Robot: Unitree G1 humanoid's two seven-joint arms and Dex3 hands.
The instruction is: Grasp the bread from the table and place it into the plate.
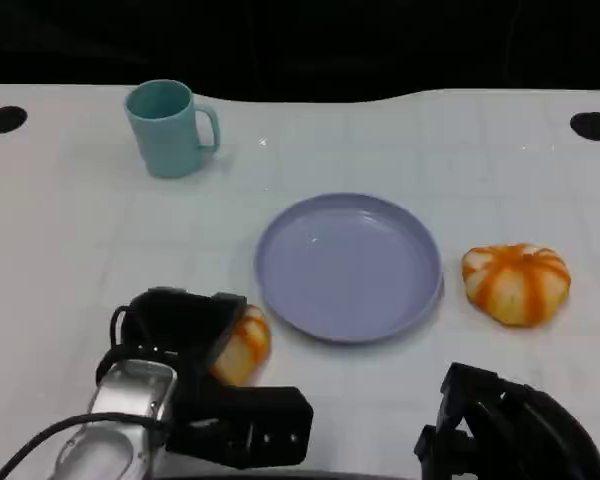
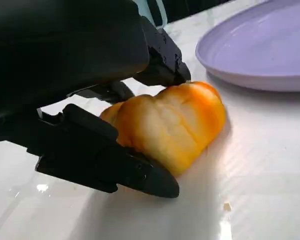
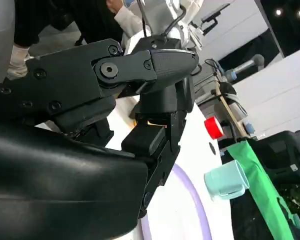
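A golden bread roll [image 1: 246,345] lies on the white table just left of the lilac plate [image 1: 350,265]. My left hand [image 1: 185,330] is down over it. In the left wrist view the roll [image 2: 170,120] sits between black fingers [image 2: 145,175], one on each side, and its underside rests on the table; the plate's rim [image 2: 260,55] is close beyond. A second, orange-striped roll [image 1: 516,283] lies right of the plate. My right hand [image 1: 500,430] stays low at the near right edge and holds nothing, with its fingers [image 3: 160,65] nearly shut.
A teal mug [image 1: 170,128] stands at the far left of the table, also seen as a mug [image 3: 227,181] in the right wrist view. Two dark holes [image 1: 4,119] mark the table's far corners. A person's sleeve [image 3: 17,60] appears beyond the table.
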